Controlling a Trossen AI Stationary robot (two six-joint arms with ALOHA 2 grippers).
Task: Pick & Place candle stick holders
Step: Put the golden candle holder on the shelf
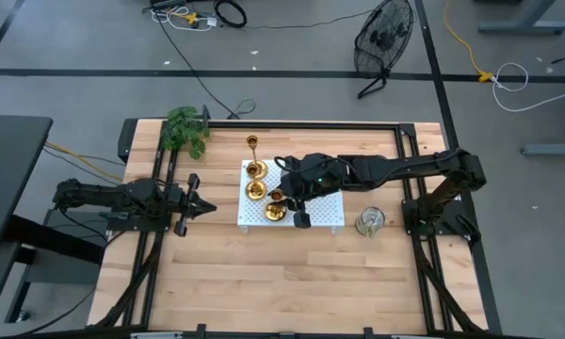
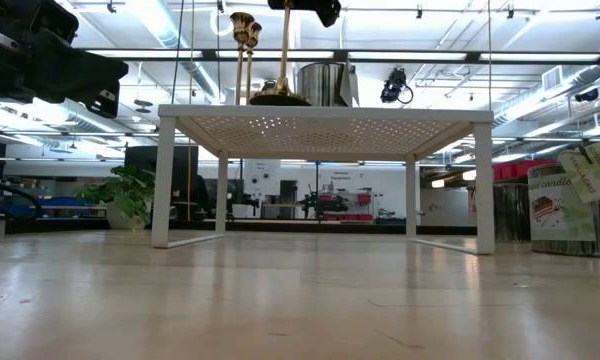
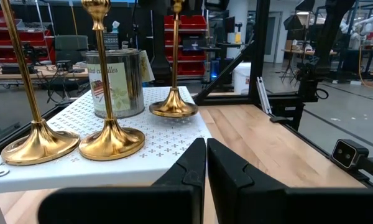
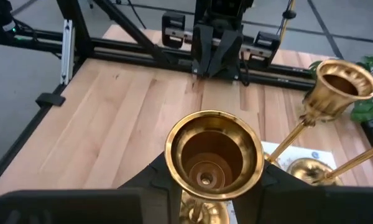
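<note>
Candle stick holder (image 4: 214,151) in right gripper (image 4: 214,186), arm outstretched above white rack (image 1: 325,213)

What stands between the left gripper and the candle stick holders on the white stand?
Nothing visible. Only bare wood table lies between the shut left gripper and the white stand. Two candle stick holders stand at its near edge; the right gripper grips the third holder farther back.
</note>
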